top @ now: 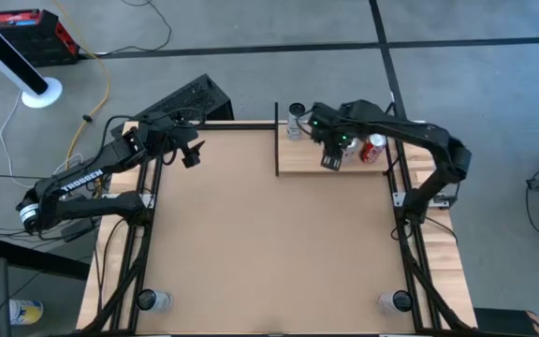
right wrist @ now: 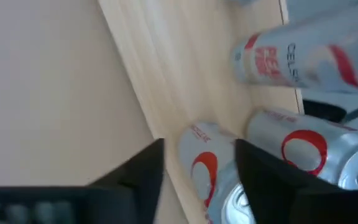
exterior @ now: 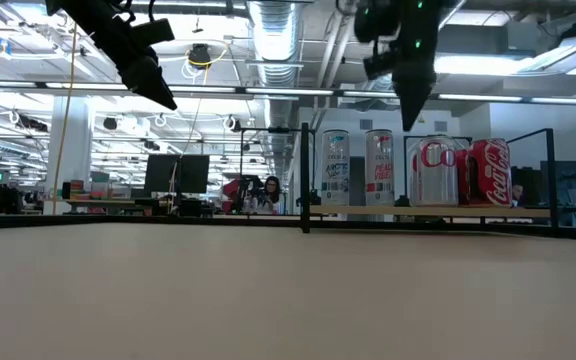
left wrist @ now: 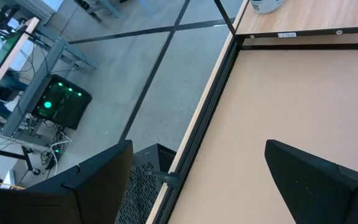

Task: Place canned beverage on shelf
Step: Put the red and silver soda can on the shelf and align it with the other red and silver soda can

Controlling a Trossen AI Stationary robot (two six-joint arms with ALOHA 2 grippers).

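We find the shelf (top: 307,161) to be pale, smooth wood planking with thin black metal uprights. The cans (exterior: 436,171) are glossy metal. The tabletop (top: 269,243) is matt brown board.

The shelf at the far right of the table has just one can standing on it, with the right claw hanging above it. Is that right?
Not quite. The shelf carries several cans, not one: the low view shows two pale ones, along with silver and red ones. The right claw does hang above it.
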